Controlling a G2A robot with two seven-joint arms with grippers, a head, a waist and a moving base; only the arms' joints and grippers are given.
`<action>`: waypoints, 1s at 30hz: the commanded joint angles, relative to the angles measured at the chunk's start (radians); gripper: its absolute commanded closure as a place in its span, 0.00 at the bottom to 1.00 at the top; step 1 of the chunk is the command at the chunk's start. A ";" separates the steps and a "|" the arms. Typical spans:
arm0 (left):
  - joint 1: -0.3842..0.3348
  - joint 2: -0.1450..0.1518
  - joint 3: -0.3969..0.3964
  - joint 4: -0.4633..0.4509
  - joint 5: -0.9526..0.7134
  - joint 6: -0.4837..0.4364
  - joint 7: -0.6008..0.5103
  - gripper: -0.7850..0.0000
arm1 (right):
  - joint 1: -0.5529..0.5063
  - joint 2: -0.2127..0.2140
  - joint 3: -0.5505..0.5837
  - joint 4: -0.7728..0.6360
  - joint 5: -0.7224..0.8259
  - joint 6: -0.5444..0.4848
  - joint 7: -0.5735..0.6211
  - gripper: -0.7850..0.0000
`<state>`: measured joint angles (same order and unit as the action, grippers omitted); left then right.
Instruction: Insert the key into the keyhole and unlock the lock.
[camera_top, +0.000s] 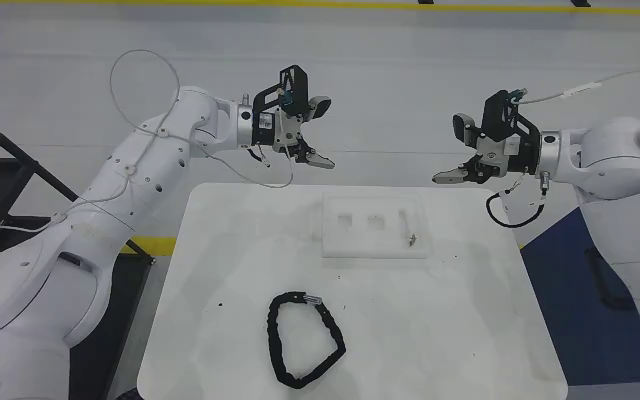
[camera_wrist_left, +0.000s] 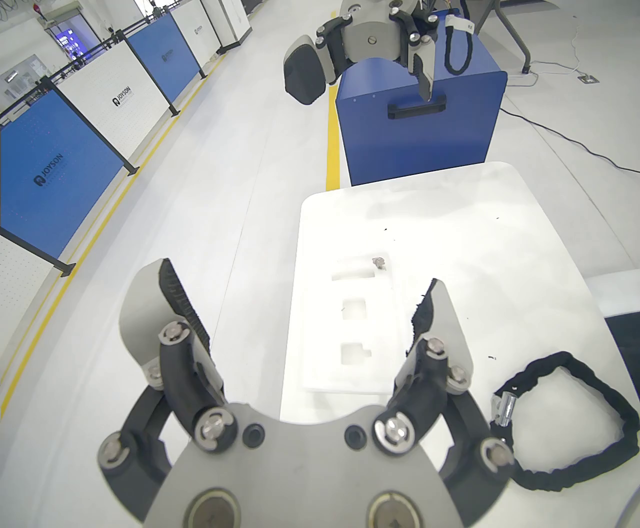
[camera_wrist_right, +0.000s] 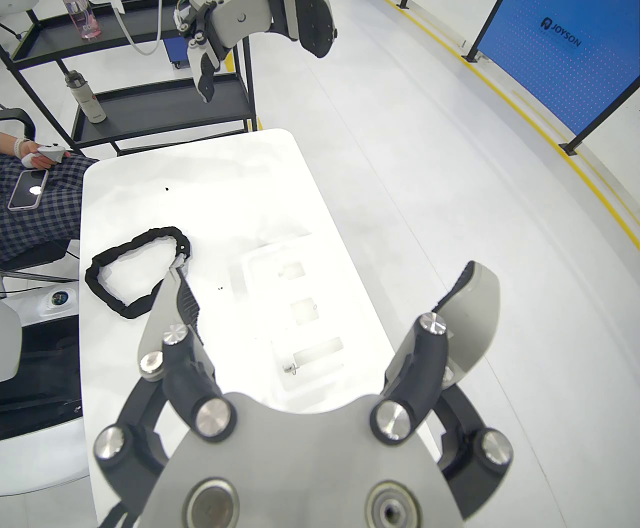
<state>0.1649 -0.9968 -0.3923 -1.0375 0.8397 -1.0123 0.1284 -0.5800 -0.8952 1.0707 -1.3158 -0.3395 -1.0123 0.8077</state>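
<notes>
In the top view, the left gripper (camera_top: 318, 132) hangs in the upper left-centre of the frame, above the table's upper edge, fingers spread wide and holding nothing. The right gripper (camera_top: 455, 150) mirrors it at upper right, equally spread and empty. On the table (camera_top: 230, 300) a foam tray (camera_top: 335, 245) sits mid-frame, with the key (camera_top: 411, 238) at its right end. The chain lock (camera_top: 303, 340) lies as a closed loop at lower centre, well apart from the tray.

In the left wrist view, the parted fingers (camera_wrist_left: 172, 300) frame the tray. The chain lock (camera_wrist_left: 575, 430) lies near this gripper, and the key (camera_wrist_left: 378, 261) sits at the tray's farthest recess.

In the right wrist view, the fingers (camera_wrist_right: 480, 285) also stand apart, and the key (camera_wrist_right: 292, 369) lies at the nearest recess.

The task looks unstarted, so fetching the key is the step in hand. The right arm seems better placed for it. It would need to come down over that recess and pinch the small key by its head, leaving the blade free. The left arm would need to steady the lock's metal barrel. I cannot make out the keyhole.
</notes>
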 joint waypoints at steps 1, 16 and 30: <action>0.000 0.000 0.000 0.000 0.000 0.000 0.000 0.00 | 0.000 0.000 0.000 0.000 0.000 0.000 0.000 0.00; 0.000 0.000 0.000 0.000 0.000 0.000 0.000 0.00 | 0.000 0.000 0.000 0.000 0.000 0.000 0.000 0.00; 0.000 0.000 0.000 0.000 0.000 0.000 0.000 0.00 | -0.019 -0.035 -0.114 0.190 -0.019 0.058 -0.093 0.00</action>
<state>0.1649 -0.9968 -0.3923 -1.0375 0.8397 -1.0123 0.1284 -0.6004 -0.9276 0.9662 -1.1438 -0.3607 -0.9486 0.7164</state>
